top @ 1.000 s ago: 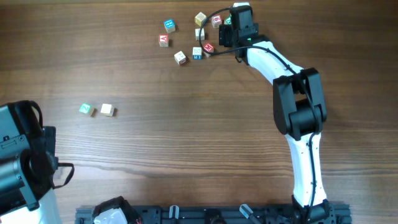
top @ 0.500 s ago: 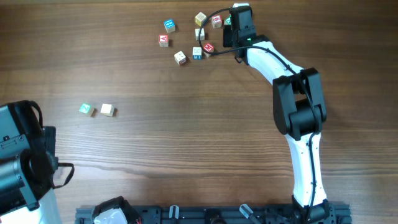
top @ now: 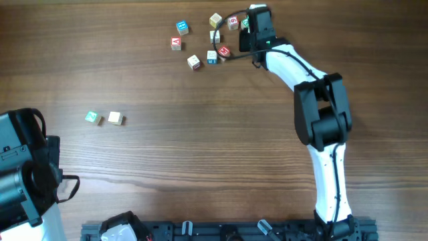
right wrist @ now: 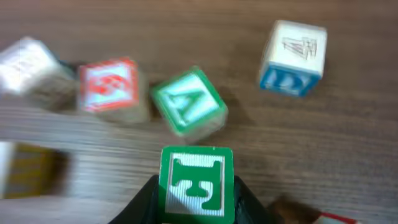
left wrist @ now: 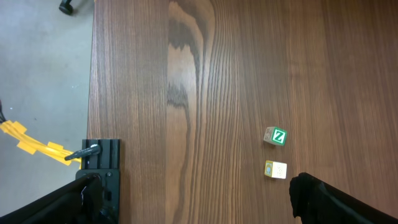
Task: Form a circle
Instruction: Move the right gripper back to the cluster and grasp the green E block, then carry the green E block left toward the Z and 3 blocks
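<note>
Right tool (right wrist: 196,208): at the far edge of the bench (top: 200,147), over the loose scatter of letter cubes (top: 194,62). My two fingers (right wrist: 144,200) sit narrowed against opposite sides of a green F cube (right wrist: 196,180), gripping it with the F face turned to the wrist camera. I cannot tell whether this cube rests on the wood or is clear of it. Just beyond it lies a green A cube (right wrist: 188,107), tilted. A red-faced cube (right wrist: 109,87) is to its left and a blue-sided cube (right wrist: 293,57) is apart to the right; the rest of that view is blurred. Left tool (left wrist: 194,186): fingers spread fully wide, nothing between them, held above the near left part of the bench. Circle pair (top: 115,118): only two pale cubes, close together but not touching, on the left side of the bench and well apart from the scatter. One of them is a green Z cube (left wrist: 275,135).
</note>
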Controlling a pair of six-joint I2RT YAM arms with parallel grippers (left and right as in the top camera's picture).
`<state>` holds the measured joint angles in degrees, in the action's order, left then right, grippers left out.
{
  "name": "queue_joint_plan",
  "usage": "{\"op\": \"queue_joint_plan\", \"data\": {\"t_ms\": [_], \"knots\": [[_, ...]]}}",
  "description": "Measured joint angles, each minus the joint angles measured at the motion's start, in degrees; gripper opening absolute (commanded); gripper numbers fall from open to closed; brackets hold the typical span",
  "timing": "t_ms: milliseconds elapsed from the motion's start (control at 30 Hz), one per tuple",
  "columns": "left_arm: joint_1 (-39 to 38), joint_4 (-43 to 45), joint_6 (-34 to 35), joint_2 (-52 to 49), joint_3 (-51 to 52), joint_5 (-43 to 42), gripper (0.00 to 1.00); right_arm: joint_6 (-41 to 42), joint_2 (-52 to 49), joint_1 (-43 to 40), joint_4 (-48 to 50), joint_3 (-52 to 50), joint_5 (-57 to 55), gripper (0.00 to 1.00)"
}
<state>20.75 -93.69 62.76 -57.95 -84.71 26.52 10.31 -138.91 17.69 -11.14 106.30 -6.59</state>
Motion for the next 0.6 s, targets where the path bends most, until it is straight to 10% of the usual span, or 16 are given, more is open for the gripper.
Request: {"op": "queue_joint_plan", "data": {"t_ms": [300, 600], "knots": [[0.0, 0.0, 0.1, 0.0, 0.0, 0.0, 1.0, 1.0, 9.6, 6.4, -0.8, 0.0, 33.2, 0.18], [0.0, 0.0, 0.1, 0.0, 0.0, 0.0, 1.0, -3.7, 9.3, 29.4, -1.9, 0.0, 21.7, 0.17]]}}
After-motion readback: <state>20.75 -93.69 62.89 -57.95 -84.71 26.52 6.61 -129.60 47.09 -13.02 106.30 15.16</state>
